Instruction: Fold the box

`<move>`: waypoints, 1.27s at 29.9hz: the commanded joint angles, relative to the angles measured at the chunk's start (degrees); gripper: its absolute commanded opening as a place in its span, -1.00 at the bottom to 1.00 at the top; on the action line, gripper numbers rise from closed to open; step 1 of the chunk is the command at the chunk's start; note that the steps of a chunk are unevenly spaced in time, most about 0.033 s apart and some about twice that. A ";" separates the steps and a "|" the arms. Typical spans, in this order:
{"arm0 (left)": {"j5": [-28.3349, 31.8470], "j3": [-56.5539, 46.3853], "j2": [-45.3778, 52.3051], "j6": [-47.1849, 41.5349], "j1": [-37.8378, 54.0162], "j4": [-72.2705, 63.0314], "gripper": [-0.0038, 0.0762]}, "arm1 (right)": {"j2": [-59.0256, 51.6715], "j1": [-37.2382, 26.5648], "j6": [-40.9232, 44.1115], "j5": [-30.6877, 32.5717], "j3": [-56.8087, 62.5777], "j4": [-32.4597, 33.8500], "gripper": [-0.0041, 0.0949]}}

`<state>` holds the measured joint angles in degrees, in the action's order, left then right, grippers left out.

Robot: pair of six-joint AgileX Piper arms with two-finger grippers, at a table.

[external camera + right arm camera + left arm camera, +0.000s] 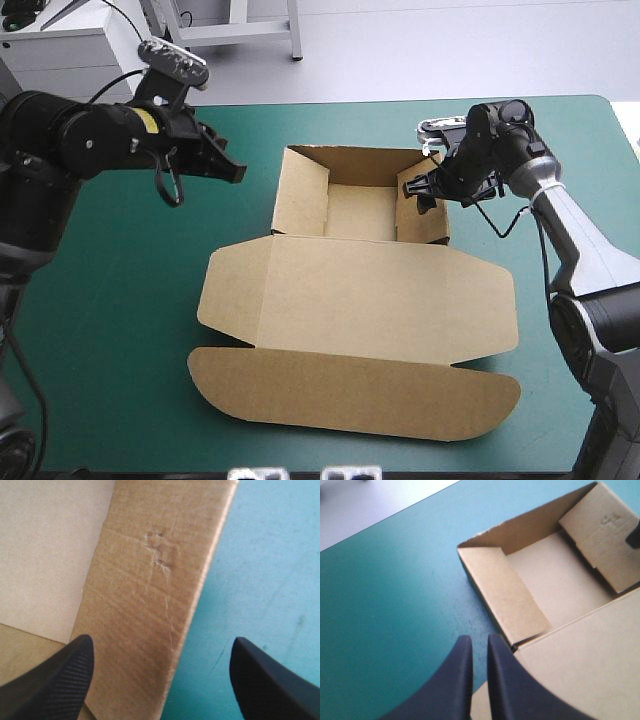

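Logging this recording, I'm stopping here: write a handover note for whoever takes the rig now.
Left gripper: shut, empty, above the teal-green cover beside the left wall of the box.
Right gripper: open, astride the right wall.
Done: walls raised into a tray at the far side.
Left: probably seating the right wall; the lid lies flat on the near side.

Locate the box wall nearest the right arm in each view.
High view: wall on the right side of the box, right hand over it.
Left wrist view: wall on the tray's far side.
Right wrist view: wall under the open right hand.
Shared landmark: the pale floor beside it.
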<state>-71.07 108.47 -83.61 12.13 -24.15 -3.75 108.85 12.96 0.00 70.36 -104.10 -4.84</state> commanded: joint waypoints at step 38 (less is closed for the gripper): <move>13.42 -61.85 37.12 -6.66 -0.03 2.90 -0.92 | 5.43 -6.11 0.46 -7.32 -6.58 10.32 -0.96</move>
<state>-60.17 45.06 -46.94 6.05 -24.15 -1.08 117.66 10.84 0.56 63.86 -106.99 0.70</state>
